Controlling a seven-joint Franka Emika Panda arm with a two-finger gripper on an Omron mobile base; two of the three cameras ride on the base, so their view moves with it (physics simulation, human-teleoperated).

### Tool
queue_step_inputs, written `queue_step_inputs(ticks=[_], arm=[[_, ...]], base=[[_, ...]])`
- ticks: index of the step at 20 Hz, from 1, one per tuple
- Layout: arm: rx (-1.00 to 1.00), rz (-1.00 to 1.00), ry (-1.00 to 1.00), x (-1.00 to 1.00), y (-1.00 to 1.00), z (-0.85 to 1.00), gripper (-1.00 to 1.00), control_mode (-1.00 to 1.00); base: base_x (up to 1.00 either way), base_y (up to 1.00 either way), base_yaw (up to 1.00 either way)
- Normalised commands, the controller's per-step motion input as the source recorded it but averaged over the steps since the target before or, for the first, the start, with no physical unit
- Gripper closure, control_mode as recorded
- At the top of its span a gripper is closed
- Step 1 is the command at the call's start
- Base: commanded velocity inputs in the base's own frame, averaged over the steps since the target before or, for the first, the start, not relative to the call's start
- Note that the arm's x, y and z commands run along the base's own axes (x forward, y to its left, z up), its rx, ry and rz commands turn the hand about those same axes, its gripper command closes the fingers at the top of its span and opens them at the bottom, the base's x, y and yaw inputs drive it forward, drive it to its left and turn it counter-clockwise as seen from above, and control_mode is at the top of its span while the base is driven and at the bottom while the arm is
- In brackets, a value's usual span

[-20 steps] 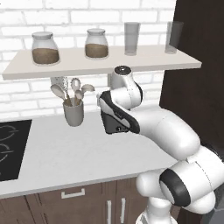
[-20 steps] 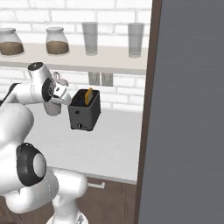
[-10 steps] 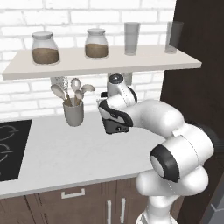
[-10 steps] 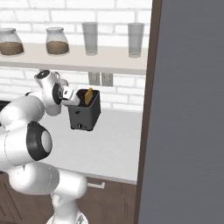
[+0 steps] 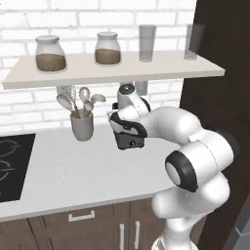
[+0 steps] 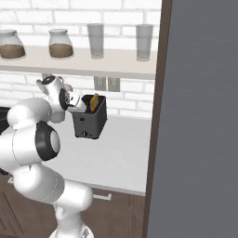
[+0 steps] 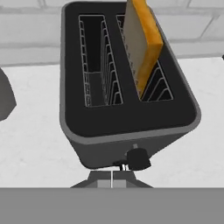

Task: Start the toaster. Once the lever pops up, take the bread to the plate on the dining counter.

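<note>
The dark toaster stands on the white worktop by the brick wall, seen from above in the hand view. The bread stands tilted in its right slot, sticking well out; the left slot is bare. A dark lever knob sits on the near narrow face, low down. My gripper is shut with nothing in it, right in front of that knob. In the right base view the gripper is at the left side of the toaster, with the bread above. My hand covers most of the toaster. The plate and dining counter are out of view.
A grey utensil cup stands left of the toaster, and a black hob lies further left. A shelf with jars and glasses hangs close above the hand. A tall dark cabinet side walls off the right.
The hand has eased a little closer to the toaster's near face, while the elbow has swung up and to the right. The bread and toaster have not moved.
</note>
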Motion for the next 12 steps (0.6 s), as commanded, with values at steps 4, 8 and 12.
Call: queue_step_inputs(ticks=[4, 8, 12], arm=[[0.0, 0.0, 0.0, 0.0, -0.39, -0.35, 1.0, -1.0], [0.0, 0.0, 0.0, 0.0, -0.27, -0.24, 1.0, -1.0], [0.0, 0.0, 0.0, 0.03, -0.03, -0.04, 1.0, -1.0]], base=[[0.0, 0.0, 0.0], [0.0, 0.0, 0.0], [0.0, 0.0, 0.0]])
